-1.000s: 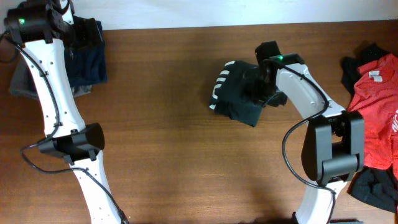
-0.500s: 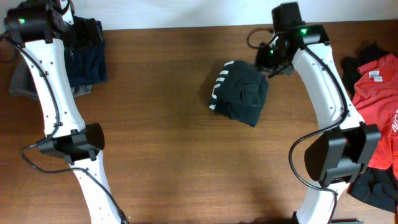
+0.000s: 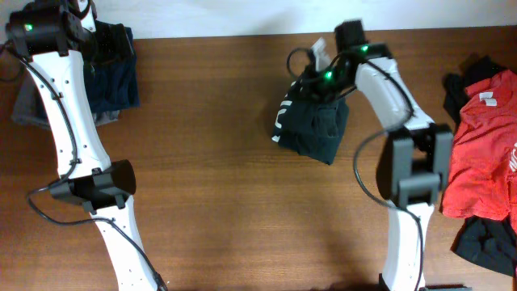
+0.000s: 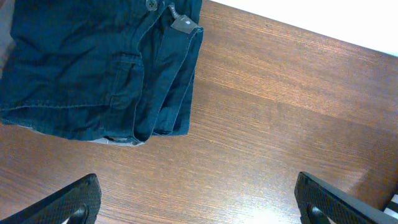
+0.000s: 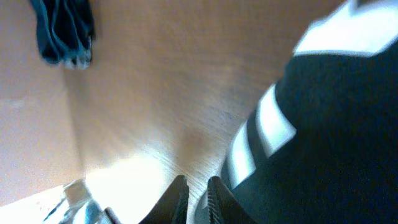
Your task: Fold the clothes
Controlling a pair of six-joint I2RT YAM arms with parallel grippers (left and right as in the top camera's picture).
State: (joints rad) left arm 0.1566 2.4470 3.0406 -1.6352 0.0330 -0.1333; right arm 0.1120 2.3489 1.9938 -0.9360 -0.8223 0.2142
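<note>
Wood table [image 3: 226,186] filled most of the overhead view. At its far R edge sat the unfolded heap, a red shirt [image 3: 485,121] on top, well apart from everything else. In the back L corner were the folded jeans [image 4: 81,68], already stacked. The dark tee [image 3: 319,129] w/ white stripes lay nr the back-centre, bunched into a lump rather than a flat fold, so prob. the step in hand was getting a fresh hold on its back-L edge. To do that well: take one layer only at the hem, approach low and shallow so the tips don't dig into the wood, then draw the cloth out flat before any fold; grabbing the bundle would just drag the lump. R arm rose from its base at the near R side, reached to the back edge, then hooked its wrist down toward the tee's back-L corner. Right gripper [image 5: 196,190], blurred in the wrist view, had tips pressed nearly together over bare wood just beside the stripes, nothing seen betw. them. L arm stretched to the back L corner; left gripper [image 4: 199,205] hovered above the jeans, fingers spread wide, empty.
</note>
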